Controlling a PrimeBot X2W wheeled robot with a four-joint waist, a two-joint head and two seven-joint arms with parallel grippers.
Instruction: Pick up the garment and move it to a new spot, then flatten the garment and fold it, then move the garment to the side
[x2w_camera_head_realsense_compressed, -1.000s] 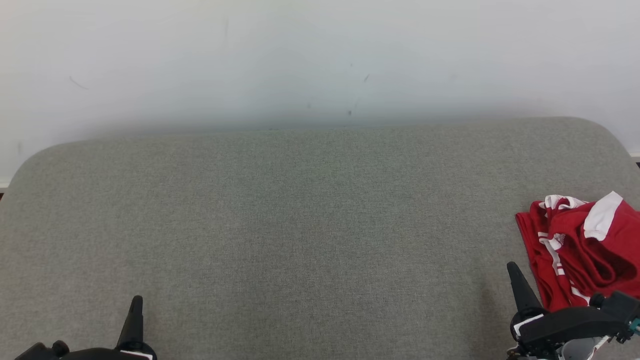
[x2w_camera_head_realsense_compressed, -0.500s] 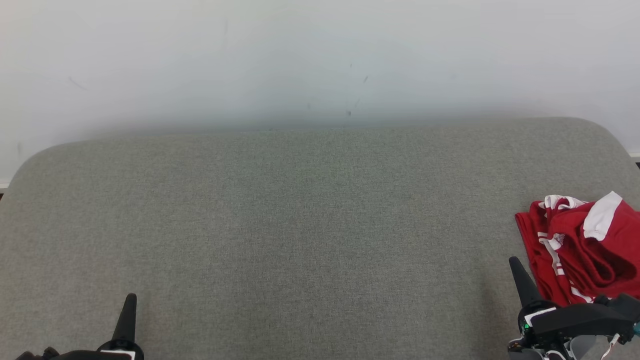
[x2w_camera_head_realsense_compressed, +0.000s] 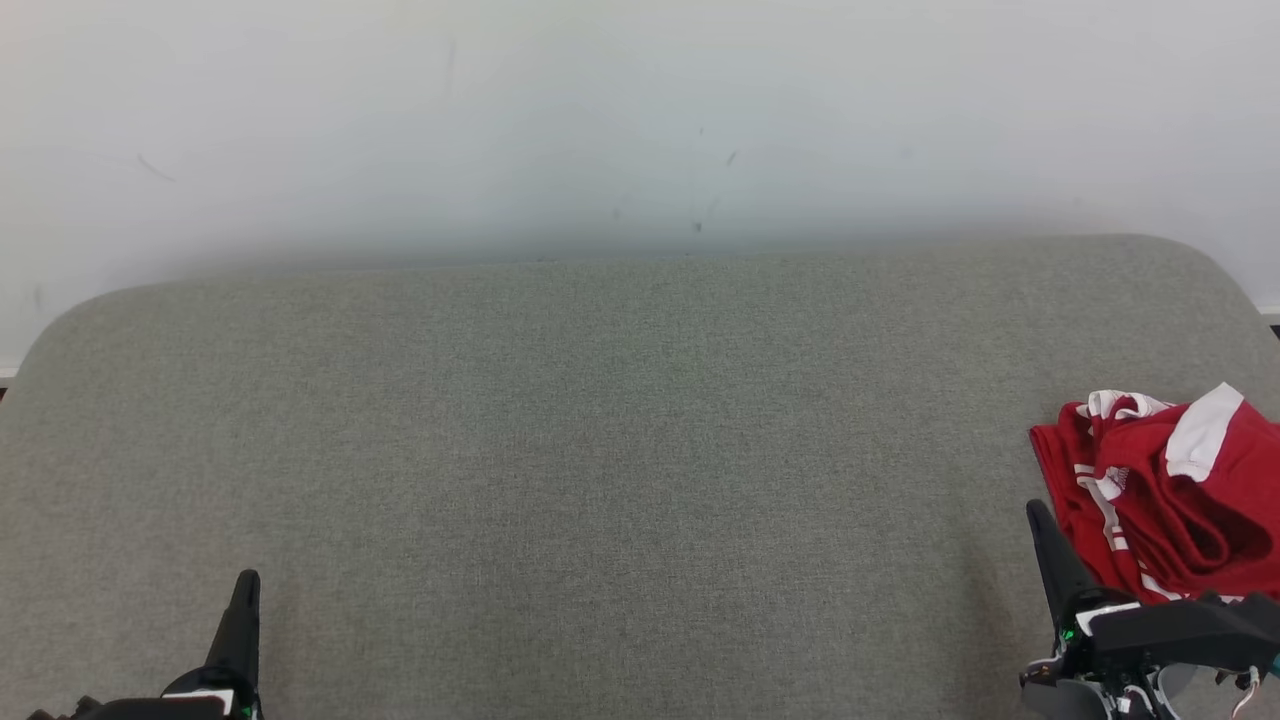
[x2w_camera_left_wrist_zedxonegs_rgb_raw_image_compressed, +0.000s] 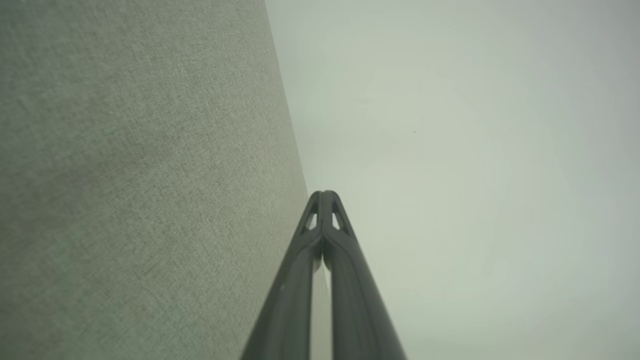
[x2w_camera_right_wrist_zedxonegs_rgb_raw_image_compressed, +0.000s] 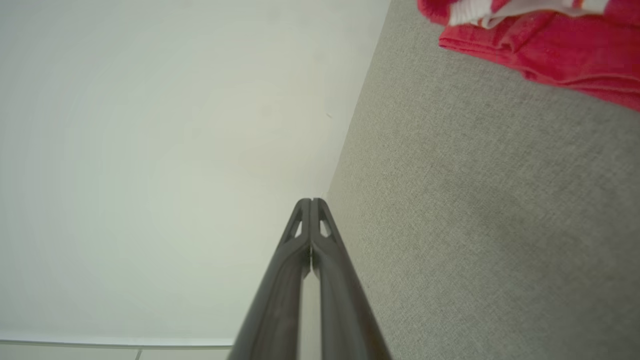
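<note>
One red and white garment (x2w_camera_head_realsense_compressed: 1170, 500) is counted at the near right of one grey padded surface (x2w_camera_head_realsense_compressed: 600, 450). Two grippers are counted, the left gripper (x2w_camera_head_realsense_compressed: 245, 588) near left and the right gripper (x2w_camera_head_realsense_compressed: 1039, 517) near right. One pale wall (x2w_camera_head_realsense_compressed: 600, 120) is counted at the far side.

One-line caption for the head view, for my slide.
Bunched red garment at right edge of grey surface; right gripper shut beside it, left gripper shut.

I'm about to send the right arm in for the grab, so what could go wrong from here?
1. The right tool is shut beside the garment; unless it opens first, it would likely just shove the cloth.
2. The garment lies bunched in layers, so a pinch may catch several folds and make flattening harder.
3. It sits at the right end of the grey surface and runs out of the head view; a push might slide it off.
</note>
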